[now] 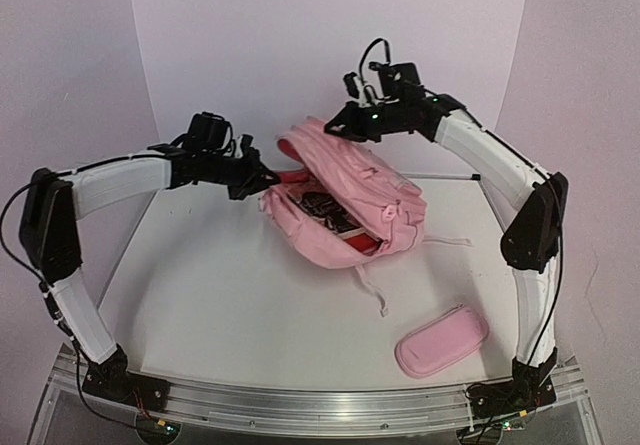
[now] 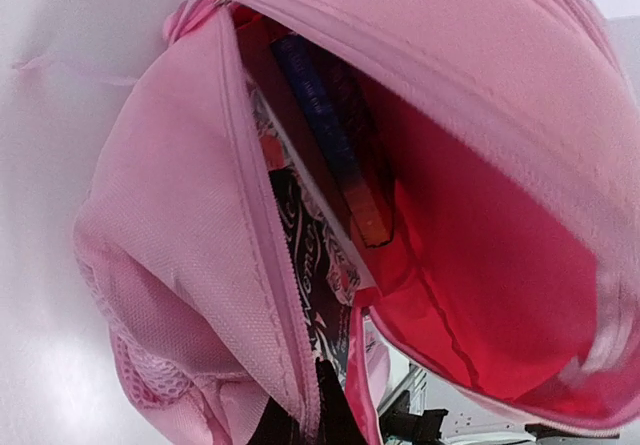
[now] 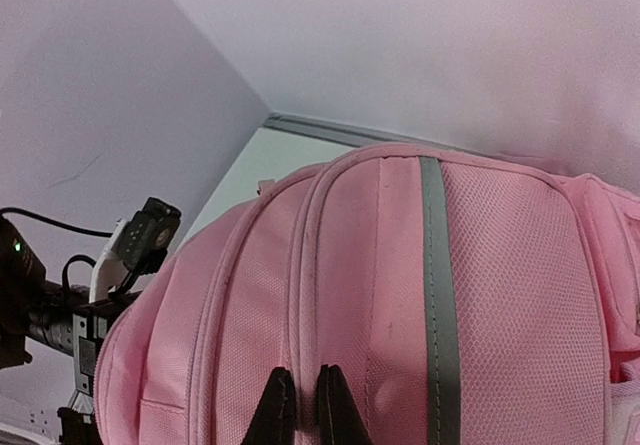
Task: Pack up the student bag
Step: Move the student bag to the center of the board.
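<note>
The large pink fabric student bag (image 1: pixel 372 190) slumps open at the far middle of the white counter (image 1: pixel 220 305), with books (image 2: pixel 330 145) inside. Soft and floppy, it is best gripped by its seams. The left pincer (image 2: pixel 312 420) is clamped narrow on its zip edge, and the right pincer (image 3: pixel 300 405) pinches its top fabric.

You see your right gripper (image 3: pixel 303 410) with its black fingertips nearly closed on a seam ridge of the large pink fabric backpack (image 3: pixel 520 305), just left of its grey vertical stripe (image 3: pixel 438 295). The other arm's white-and-black body (image 3: pixel 120 265) shows beyond the backpack at left.
</note>
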Robot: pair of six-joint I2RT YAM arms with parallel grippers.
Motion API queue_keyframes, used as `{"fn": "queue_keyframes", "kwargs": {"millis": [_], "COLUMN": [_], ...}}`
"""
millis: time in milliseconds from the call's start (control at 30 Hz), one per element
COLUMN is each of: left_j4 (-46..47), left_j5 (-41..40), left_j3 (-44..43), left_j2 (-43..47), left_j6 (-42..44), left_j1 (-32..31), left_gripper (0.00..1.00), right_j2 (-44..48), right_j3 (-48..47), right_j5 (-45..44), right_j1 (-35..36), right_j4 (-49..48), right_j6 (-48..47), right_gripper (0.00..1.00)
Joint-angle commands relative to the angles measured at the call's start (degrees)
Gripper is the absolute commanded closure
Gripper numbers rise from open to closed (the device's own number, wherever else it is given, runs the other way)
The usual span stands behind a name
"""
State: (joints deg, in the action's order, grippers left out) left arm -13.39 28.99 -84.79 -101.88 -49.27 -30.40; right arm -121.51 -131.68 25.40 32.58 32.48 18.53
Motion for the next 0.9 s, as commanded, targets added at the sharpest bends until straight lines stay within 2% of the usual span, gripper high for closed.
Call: {"fn": "queue_keyframes", "kwargs": {"millis": [0,200,300,433,500,600,700,767,867], "left_j4": [3.53,0.31,-0.87,1.11,1.38,1.14,0.68,-0.87,-3.52], "left_j5": [-7.95,-9.59,-8.62,-1.40,-0.19,0.79,2.24,2.14,1.17], "left_j3": [16.51,33.00,34.90,32.53,30.34,27.87,26.05,25.42,25.22], "left_j2": [16.68,22.54,21.16,15.44,13.96,12.30,10.74,10.37,10.72], "left_j6": [-4.96,-8.20,-7.48,-4.04,-2.60,-1.61,-1.37,-0.98,0.21], "left_j1": [2.55,2.96,3.12,2.58,1.82,1.44,1.47,1.48,1.61], "left_gripper": [1.00,1.00,1.00,1.00,1.00,1.00,0.98,0.94,0.79], "right_j2": [-1.63,-7.70,-8.34,-5.18,-3.52,-1.16,1.38,4.30,8.74], "right_j3": [-3.08,1.87,5.10,14.52,16.74,15.24,14.40,17.00,23.14], "right_j5": [8.88,10.77,11.04,12.80,12.75,12.45,13.63,14.15,14.18], "right_j1": [9.62,13.83,14.49,14.74,14.46,12.46,8.58,5.30,0.43], "right_j4": [-20.24,-20.55,-20.58,-20.62,-20.62,-20.45,-20.07,-19.36,-17.26], "right_j6": [0.49,3.61,4.66,4.65,3.79,2.59,2.73,2.46,1.28], "right_gripper": [1.00,1.00,1.00,0.99,0.86,0.50,0.26,0.16,0.13]}}
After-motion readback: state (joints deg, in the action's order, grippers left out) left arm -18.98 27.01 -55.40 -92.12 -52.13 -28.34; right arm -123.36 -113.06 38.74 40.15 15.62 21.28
